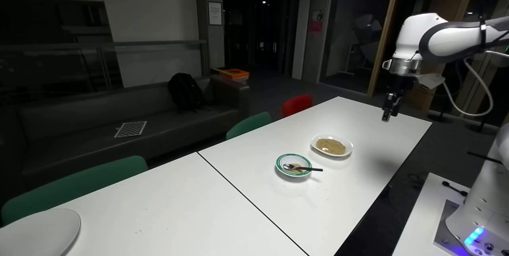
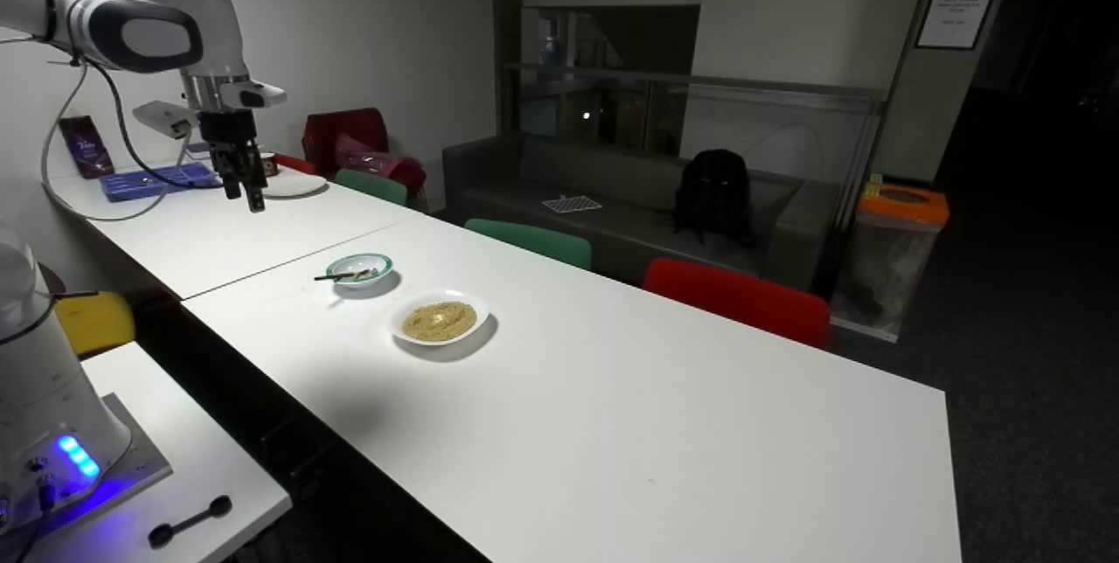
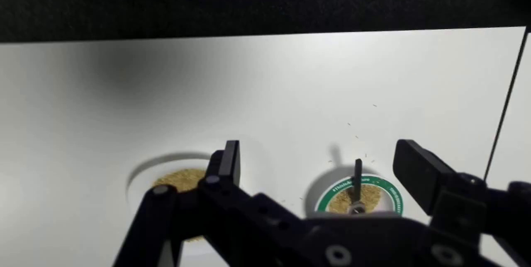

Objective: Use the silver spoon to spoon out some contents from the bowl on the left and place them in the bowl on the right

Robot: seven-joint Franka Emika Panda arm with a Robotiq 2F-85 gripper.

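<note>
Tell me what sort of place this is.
Probably an office break room or shared lounge: there's a white table with coloured chairs along it, a sofa, and a framed notice.

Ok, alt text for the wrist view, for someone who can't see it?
Open, empty fingers hang over a white table. Framed between them, a green-rimmed bowl holds tan grains and a dark-handled spoon; at picture left, the fingers partly hide a white bowl of similar grains.

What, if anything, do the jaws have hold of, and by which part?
Nothing: the jaws stand open in the air, and the spoon rests in the green-rimmed bowl.
</note>
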